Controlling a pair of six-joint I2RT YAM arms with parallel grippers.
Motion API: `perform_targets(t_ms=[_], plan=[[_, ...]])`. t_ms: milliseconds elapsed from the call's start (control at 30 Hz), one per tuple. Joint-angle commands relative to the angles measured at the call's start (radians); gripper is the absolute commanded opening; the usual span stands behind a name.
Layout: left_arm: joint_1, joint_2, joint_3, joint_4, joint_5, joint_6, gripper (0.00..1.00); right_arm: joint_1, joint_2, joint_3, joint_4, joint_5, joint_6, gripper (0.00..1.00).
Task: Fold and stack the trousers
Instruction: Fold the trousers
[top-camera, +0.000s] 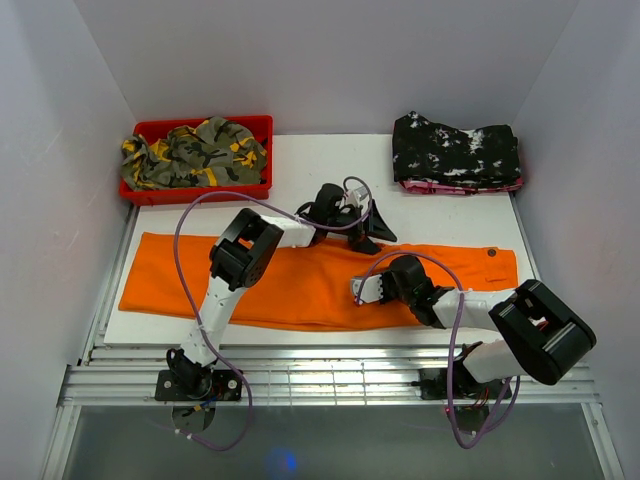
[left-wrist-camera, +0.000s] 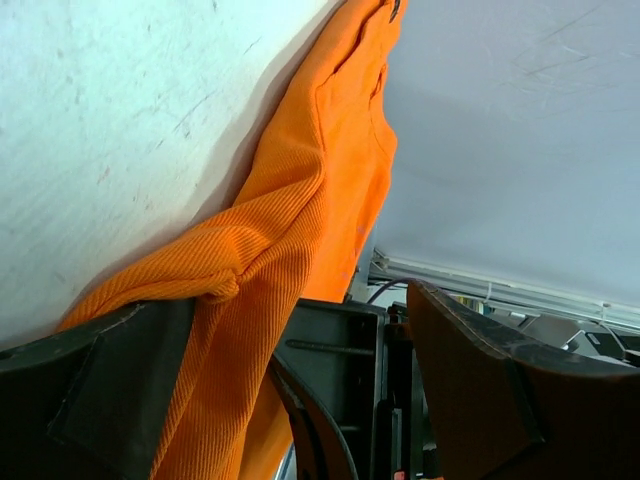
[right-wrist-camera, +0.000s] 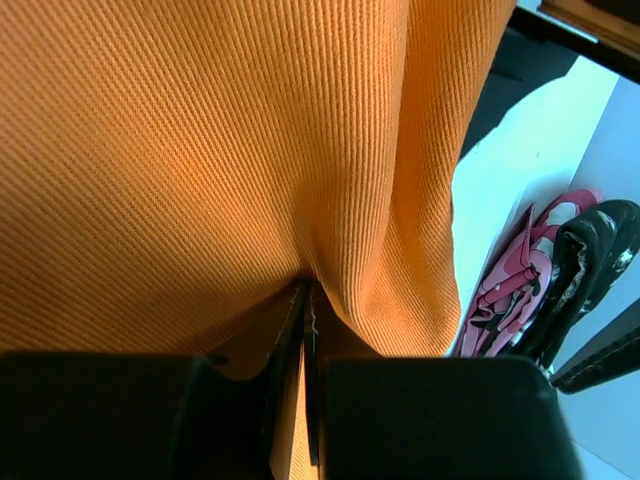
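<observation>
Orange trousers (top-camera: 300, 285) lie flat across the surface (top-camera: 330, 160), the right claw (right-wrist-camera: 305, 300) pinching a tuck of cloth, seemingly to lift a fold, while the left claw (top-camera: 375, 238) stands spread at their far edge.

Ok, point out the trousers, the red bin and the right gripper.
trousers (top-camera: 170, 280), top view, bare left end.
red bin (top-camera: 200, 193), top view, front wall.
right gripper (right-wrist-camera: 305, 297), right wrist view, fingertips pinching fabric.
</observation>
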Motion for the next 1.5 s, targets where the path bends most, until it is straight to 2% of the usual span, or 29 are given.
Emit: perform_targets(t_ms=[0, 300, 600, 767, 867, 933, 1033, 1300, 1467], plan=[[0.005, 0.012, 0.069, 0.089, -0.020, -0.031, 0.97, -0.003, 0.032, -0.034, -0.166, -0.067, 0.031, 0.08], [0.095, 0.001, 0.167, 0.049, -0.031, 0.042, 0.97, -0.003, 0.018, -0.026, -0.212, -0.070, 0.053, 0.08], [0.141, 0.022, 0.229, 0.107, -0.039, 0.064, 0.98, -0.003, 0.014, -0.007, -0.261, -0.061, 0.086, 0.08], [0.160, -0.016, 0.275, -0.063, 0.059, 0.203, 0.98, -0.003, 0.004, 0.038, -0.281, -0.066, 0.119, 0.08], [0.138, -0.073, 0.209, -0.158, 0.076, 0.274, 0.94, -0.003, 0.018, 0.062, -0.284, -0.057, 0.123, 0.08], [0.115, -0.085, 0.215, -0.289, 0.049, 0.340, 0.92, -0.003, 0.026, 0.067, -0.275, -0.053, 0.119, 0.08], [0.072, -0.090, 0.210, -0.376, 0.019, 0.404, 0.90, -0.003, 0.023, 0.063, -0.272, -0.055, 0.103, 0.08], [-0.006, -0.064, 0.207, -0.419, 0.010, 0.374, 0.93, -0.003, 0.030, 0.050, -0.275, -0.057, 0.088, 0.08], [-0.034, -0.033, 0.229, -0.359, 0.012, 0.320, 0.94, -0.003, 0.040, 0.058, -0.276, -0.067, 0.079, 0.08]])
